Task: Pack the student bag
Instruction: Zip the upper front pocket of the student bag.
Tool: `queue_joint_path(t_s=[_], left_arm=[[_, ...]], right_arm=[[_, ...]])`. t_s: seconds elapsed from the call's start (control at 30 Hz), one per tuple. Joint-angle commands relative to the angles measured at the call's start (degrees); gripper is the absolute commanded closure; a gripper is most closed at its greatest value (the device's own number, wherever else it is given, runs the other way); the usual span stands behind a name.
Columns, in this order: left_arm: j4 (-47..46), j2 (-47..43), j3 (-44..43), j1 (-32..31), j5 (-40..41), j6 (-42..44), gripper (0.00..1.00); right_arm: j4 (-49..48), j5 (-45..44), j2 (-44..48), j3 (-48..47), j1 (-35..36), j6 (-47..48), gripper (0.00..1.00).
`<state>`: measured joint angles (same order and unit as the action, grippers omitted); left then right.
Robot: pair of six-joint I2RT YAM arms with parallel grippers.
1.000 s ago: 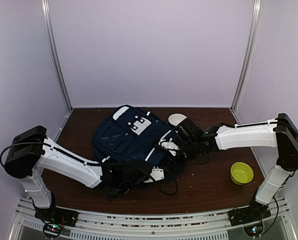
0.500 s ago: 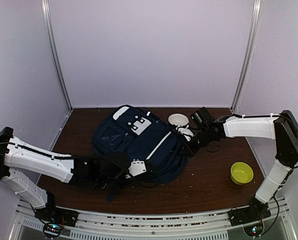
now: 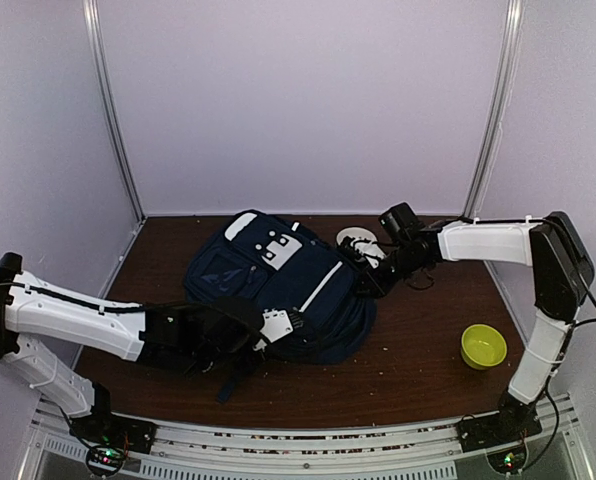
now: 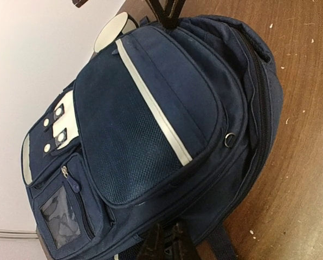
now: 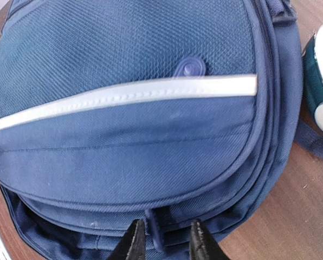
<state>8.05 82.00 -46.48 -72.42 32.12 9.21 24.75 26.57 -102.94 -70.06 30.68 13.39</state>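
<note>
student bag (image 3: 278,285) lies flat on tabletop (image 3: 418,370), front up, between both jaws. Right jaws released, straddling blue pull tab (image 5: 153,232) at bag's edge. Left jaws against bag's opposite edge; they're nearly closed; can't tell whether they're moving.

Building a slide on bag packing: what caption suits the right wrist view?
Right hand open astride a fabric tab at the edge of the student bag, a cup beside it.

- One navy-blue backpack (image 3: 273,280).
- One teal-and-white cup (image 3: 356,238).
- One lime-green bowl (image 3: 483,346).
- Two white robot arms: the left arm (image 3: 78,315) and the right arm (image 3: 488,242).
</note>
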Motion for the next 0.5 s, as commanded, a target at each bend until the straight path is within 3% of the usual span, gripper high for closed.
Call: queue_joint_path(t_s=[0.0, 0.23, 0.47], left_arm=[[-1.29, 0.82, -2.41, 0.29, -1.21, -2.89, 0.92], [-3.04, 2.57, -4.28, 0.32, -2.00, -4.35, 0.88], [-3.42, 4.92, -6.42, 0.35, -2.48, -4.47, 0.86]], right_arm=[[1.93, -1.68, -1.40, -3.78, -0.44, 2.74, 0.69], [7.59, 1.21, -5.81, -8.41, -0.35, 3.93, 0.71], [9.64, 3.74, -5.19, -7.29, 0.00, 5.51, 0.70]])
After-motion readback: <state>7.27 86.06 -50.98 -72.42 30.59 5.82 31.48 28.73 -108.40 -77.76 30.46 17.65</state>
